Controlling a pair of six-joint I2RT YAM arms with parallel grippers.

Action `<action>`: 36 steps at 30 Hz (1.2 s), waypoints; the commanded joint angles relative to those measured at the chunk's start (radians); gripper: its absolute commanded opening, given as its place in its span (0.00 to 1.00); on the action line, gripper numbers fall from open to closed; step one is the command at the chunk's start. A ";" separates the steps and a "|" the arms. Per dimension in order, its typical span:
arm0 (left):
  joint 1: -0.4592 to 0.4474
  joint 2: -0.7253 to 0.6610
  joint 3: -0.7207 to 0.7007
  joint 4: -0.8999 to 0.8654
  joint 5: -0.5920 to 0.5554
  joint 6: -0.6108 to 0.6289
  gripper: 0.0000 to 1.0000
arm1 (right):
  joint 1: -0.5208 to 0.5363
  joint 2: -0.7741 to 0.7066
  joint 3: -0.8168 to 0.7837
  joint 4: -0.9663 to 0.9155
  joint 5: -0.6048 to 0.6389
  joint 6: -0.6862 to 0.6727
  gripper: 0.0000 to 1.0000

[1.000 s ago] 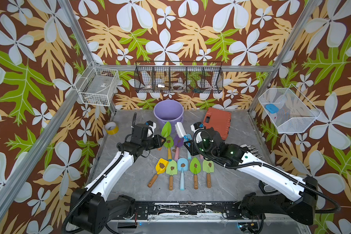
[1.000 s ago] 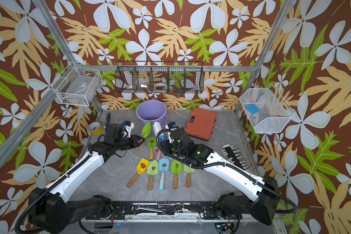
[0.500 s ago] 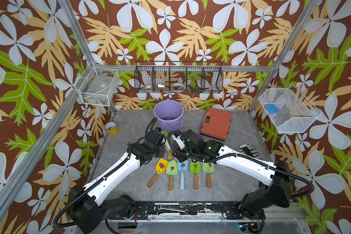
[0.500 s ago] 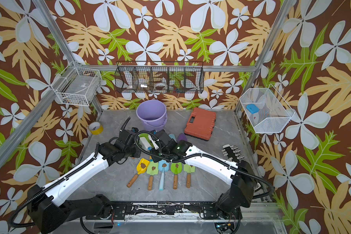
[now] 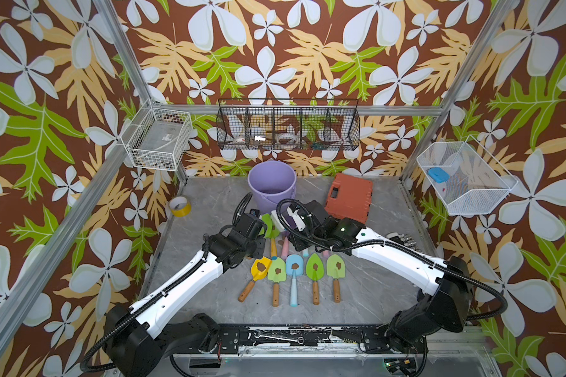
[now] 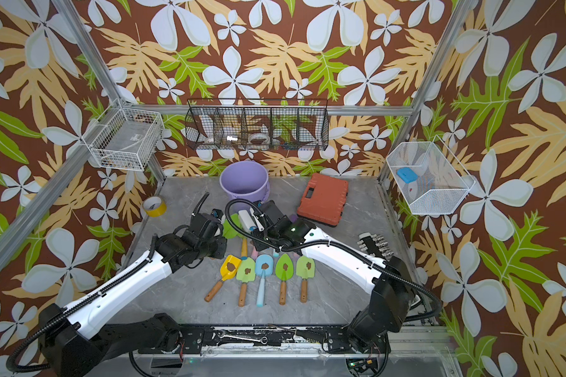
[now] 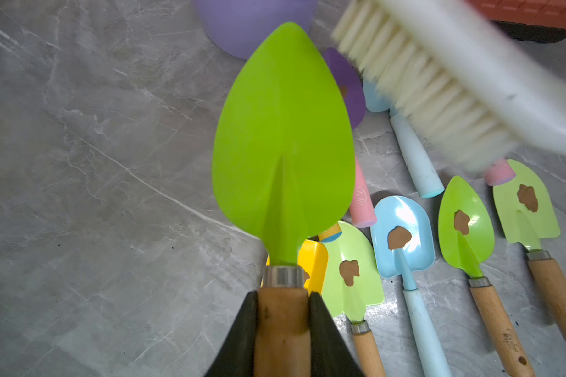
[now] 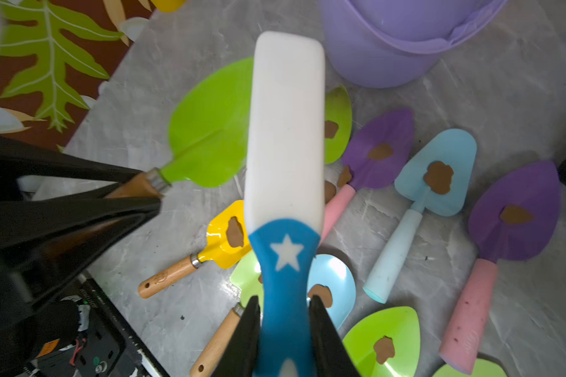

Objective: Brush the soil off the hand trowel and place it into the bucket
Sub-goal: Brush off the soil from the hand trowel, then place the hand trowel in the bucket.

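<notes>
My left gripper is shut on the wooden handle of a bright green hand trowel, whose blade shows no soil. It hovers just in front of the lavender bucket in both top views. My right gripper is shut on the blue handle of a white brush. Its blurred bristles sit beside the blade's far edge. Brown soil sticks to the trowels lying below, and loose blobs lie on the table.
A row of trowels lies on the grey table in front of both grippers, with purple and blue ones behind. An orange-red case sits back right, a tape roll back left, metal bits at the right.
Both arms have drawn in toward the middle and come lower. The brush has swung left, close beside the held trowel's blade. Both grips are unchanged.
</notes>
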 commanded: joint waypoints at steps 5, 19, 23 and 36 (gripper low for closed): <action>-0.002 0.000 0.006 0.023 0.026 0.015 0.00 | 0.068 0.024 -0.010 0.050 -0.080 -0.006 0.00; 0.051 0.055 0.126 0.073 0.033 0.040 0.00 | -0.115 -0.076 -0.128 0.167 -0.010 0.031 0.00; 0.089 0.130 0.266 0.104 0.001 0.041 0.00 | -0.164 -0.162 -0.192 0.213 0.008 0.056 0.00; 0.159 0.579 0.750 0.031 0.008 0.020 0.00 | -0.179 -0.216 -0.231 0.210 0.028 0.052 0.00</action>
